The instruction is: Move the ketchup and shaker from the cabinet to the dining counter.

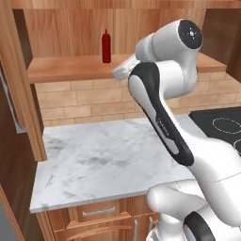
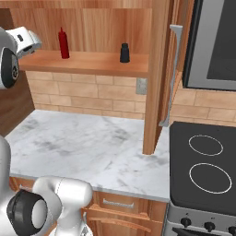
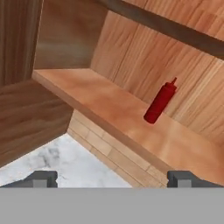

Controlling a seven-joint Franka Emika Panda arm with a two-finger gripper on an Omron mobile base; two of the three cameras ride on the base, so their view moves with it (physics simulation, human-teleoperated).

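The ketchup (image 1: 106, 46) (image 2: 63, 43) (image 3: 160, 101) is a slim red bottle standing upright on the wooden shelf of the open cabinet (image 2: 92, 62). Further right on the same shelf stands the small black shaker (image 2: 124, 53). My gripper (image 3: 112, 179) is open with nothing between its fingertips (image 3: 41, 178). It hovers in front of the shelf's left part, short of the ketchup and slightly above shelf level, and touches neither thing. From the right base view my hand (image 2: 27, 39) is left of the ketchup. The dining counter is out of view.
A small marble counter (image 1: 103, 160) backed by brick tile lies below the shelf, with drawers under it. A black cooktop (image 2: 207, 170) adjoins it on the right. The open cabinet doors (image 2: 159, 69) (image 1: 16, 80) flank the shelf on both sides.
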